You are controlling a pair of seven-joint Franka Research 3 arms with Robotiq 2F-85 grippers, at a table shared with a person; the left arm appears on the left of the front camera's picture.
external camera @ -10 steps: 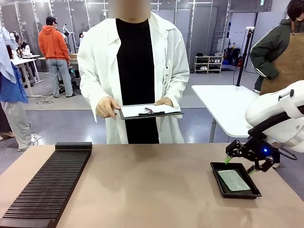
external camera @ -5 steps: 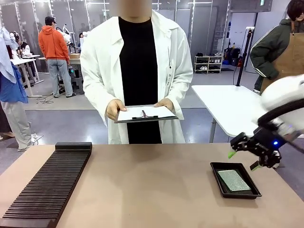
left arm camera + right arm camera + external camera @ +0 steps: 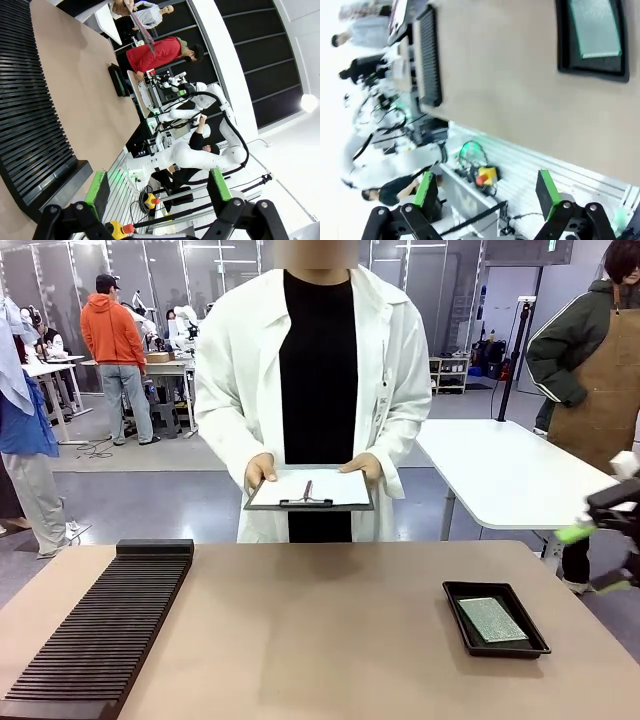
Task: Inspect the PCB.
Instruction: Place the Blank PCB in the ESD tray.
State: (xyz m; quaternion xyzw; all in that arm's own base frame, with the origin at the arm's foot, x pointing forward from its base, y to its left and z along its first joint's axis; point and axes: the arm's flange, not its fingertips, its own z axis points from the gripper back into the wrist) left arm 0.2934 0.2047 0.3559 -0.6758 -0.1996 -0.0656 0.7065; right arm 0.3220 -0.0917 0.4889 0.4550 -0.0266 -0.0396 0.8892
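Across the worktop (image 3: 330,620) in front view, your PCB (image 3: 492,620) lies flat in the black tray (image 3: 460,625), right pincer (image 3: 600,558) off the edge, spread, empty. Left wrist: left pincer (image 3: 159,189) gapes, holds nothing. Right wrist: PCB sits near the tray wall, so a careless pick could snag it.

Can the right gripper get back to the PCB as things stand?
Probably yes. The PCB lies flat and uncovered in the black tray near the table's right edge. The right gripper is open, off to the tray's right and above table level, with nothing between them.
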